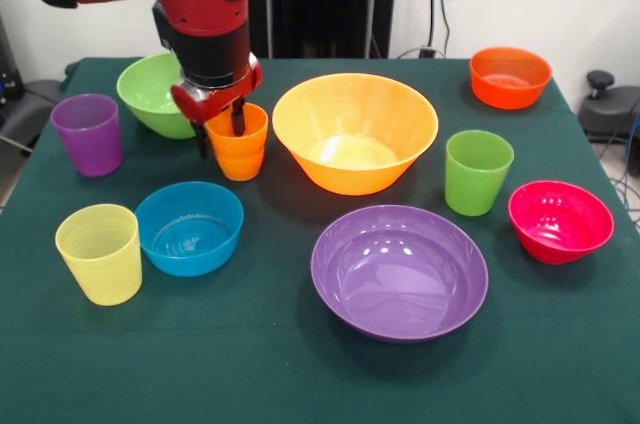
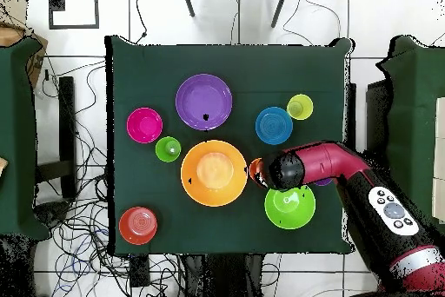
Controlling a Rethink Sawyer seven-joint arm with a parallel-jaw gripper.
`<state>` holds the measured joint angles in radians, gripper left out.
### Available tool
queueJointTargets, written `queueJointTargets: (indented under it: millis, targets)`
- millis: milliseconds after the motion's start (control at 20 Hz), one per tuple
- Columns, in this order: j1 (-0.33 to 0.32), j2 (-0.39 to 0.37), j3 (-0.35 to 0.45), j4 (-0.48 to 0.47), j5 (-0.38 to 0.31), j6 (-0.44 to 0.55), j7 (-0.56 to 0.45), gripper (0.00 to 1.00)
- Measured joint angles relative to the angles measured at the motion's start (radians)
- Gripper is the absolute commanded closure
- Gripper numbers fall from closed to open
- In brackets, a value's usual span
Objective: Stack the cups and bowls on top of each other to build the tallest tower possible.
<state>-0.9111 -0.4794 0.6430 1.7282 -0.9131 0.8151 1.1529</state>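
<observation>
In the overhead view the arm (image 2: 365,189) covers most of the purple cup and most of the orange cup (image 2: 255,168), so only a small edge of each shows there. In the front view the gripper (image 1: 219,127) stands at the orange cup (image 1: 239,142): one dark finger is inside the rim, the other outside its wall, jaws apart around the wall; I cannot tell if they press it.

The table (image 1: 260,374) has a dark green cloth. Around it is a pale floor with many black cables (image 2: 83,224), and green-covered furniture (image 2: 22,137) stands at both sides.

No tower exists; every piece stands alone, upright, mouth up. The large orange-yellow bowl (image 1: 354,131) is in the middle, the purple bowl (image 1: 399,270) in front of it, the blue bowl (image 1: 189,227) and yellow cup (image 1: 99,252) to the left. The purple cup (image 1: 88,133) and light green bowl (image 1: 155,92) are near the gripper. The green cup (image 1: 478,171), pink-red bowl (image 1: 560,221) and orange-red bowl (image 1: 510,76) are on the right.
</observation>
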Motion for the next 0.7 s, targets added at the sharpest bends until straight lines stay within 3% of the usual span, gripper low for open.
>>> queueJointTargets:
  millis: [300, 350, 700]
  targets:
    - [-0.001, 0.0, -0.021, 0.0, 0.022, 0.0, 0.0, 0.0]
    - [-0.001, 0.0, -0.024, 0.0, 0.027, 0.0, 0.0, 1.0]
    - [0.0, -0.001, -0.028, 0.0, 0.062, 0.0, 0.0, 1.0]
